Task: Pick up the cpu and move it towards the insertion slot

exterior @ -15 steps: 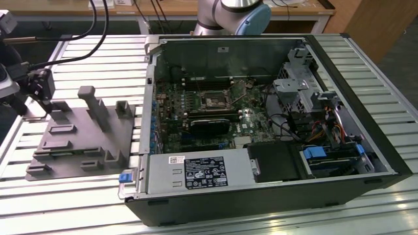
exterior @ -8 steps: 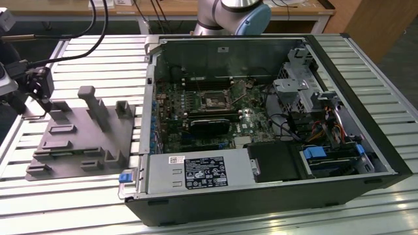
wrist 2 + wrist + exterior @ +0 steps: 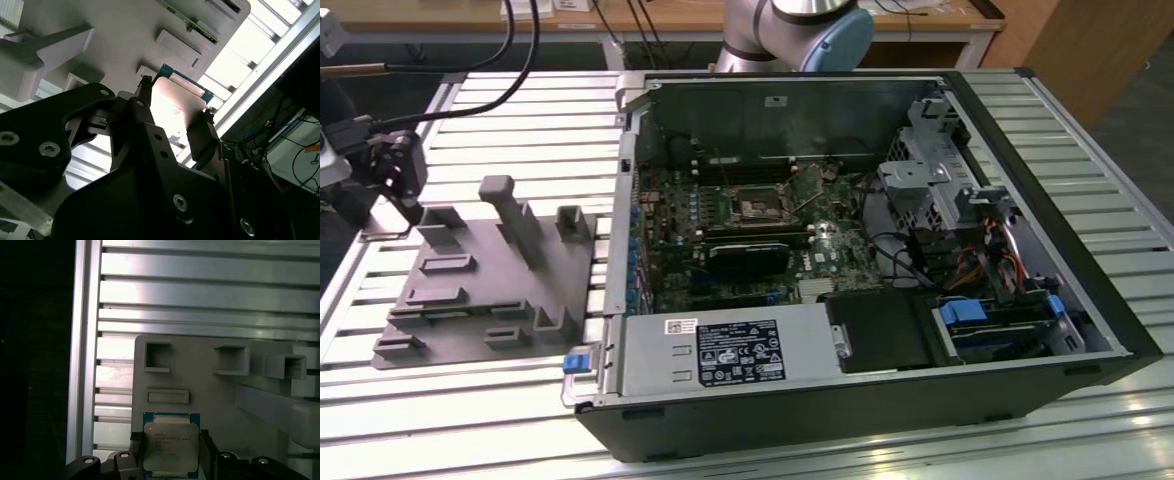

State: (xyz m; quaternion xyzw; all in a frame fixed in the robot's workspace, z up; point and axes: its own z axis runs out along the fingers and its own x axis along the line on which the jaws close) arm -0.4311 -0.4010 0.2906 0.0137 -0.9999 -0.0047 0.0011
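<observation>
The cpu [image 3: 170, 444], a flat square chip with a silvery top and green rim, sits between my gripper's [image 3: 170, 460] two dark fingers [image 3: 136, 452], which press on its opposite edges. In the second wrist view the cpu [image 3: 172, 107] shows its shiny face between the same fingers [image 3: 202, 132]. My gripper [image 3: 400, 190] hangs at the exterior view's far left, over the far left corner of the grey tray [image 3: 467, 300]. The insertion slot [image 3: 758, 208], a dark square socket in a silvery bracket, lies on the motherboard inside the open computer case [image 3: 1067, 230], well off to the exterior view's right.
The grey tray [image 3: 210, 385] has upright posts [image 3: 507, 215] and shallow recesses. The case walls rise around the motherboard, with a black card [image 3: 750, 258], cables [image 3: 987, 265] and a drive cage [image 3: 927, 170] near the socket. A slatted metal table [image 3: 520, 110] carries everything.
</observation>
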